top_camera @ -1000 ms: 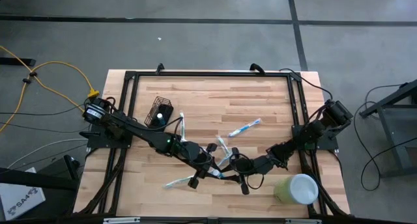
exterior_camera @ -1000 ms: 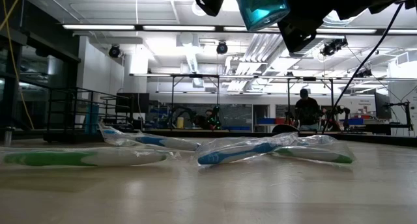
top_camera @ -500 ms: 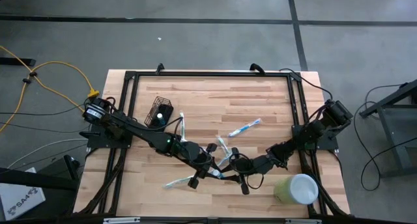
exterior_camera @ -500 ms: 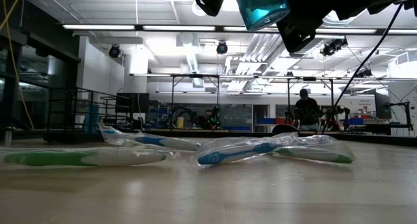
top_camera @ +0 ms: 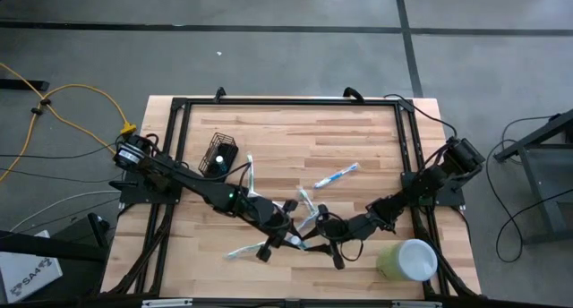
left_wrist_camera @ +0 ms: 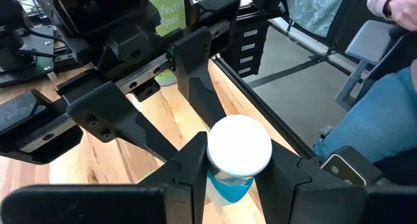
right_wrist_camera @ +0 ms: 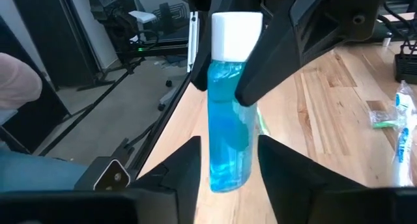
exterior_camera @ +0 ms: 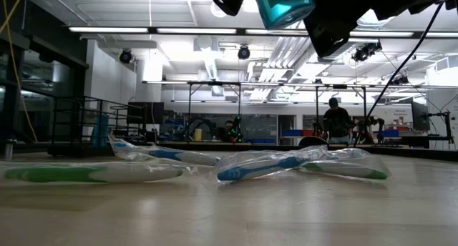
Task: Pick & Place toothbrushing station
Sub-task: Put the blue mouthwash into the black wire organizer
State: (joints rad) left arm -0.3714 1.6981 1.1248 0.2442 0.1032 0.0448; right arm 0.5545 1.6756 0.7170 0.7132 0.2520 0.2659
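A clear bottle of blue liquid [right_wrist_camera: 228, 120] with a white cap [left_wrist_camera: 239, 146] hangs upright, high above the table's near middle. My left gripper [left_wrist_camera: 239, 168] is shut on it. My right gripper [right_wrist_camera: 228, 162] is open, its fingers standing on either side of the bottle's lower half with a narrow gap on each side. The toothbrushing station [top_camera: 219, 154], a small black wire-mesh holder, stands on its base at the table's far left, away from both grippers. It also shows in the right wrist view [right_wrist_camera: 407, 58]. My left gripper pinches the bottle's upper part [right_wrist_camera: 225, 71], just below the white cap, between its two fingers [right_wrist_camera: 273, 55]. The fingers come in nearly level from the table's left and lie across the bottle. The bottle hangs upright below them, its bottom [exterior_camera: 285, 10] lifted clear of the table.
Wrapped toothbrushes lie about the table's middle [top_camera: 336, 175] [top_camera: 249, 175] [top_camera: 242, 251] [exterior_camera: 286, 164]. A pale green tub of wipes stands at the near right corner. A black frame [top_camera: 286, 102] runs round the table. A seated person [left_wrist_camera: 365, 113] is beyond the table's near edge.
My right gripper has opened, and its fingers have come off the bottle's lower half. The bottle stays up in my left gripper. Neither arm has moved across the table.
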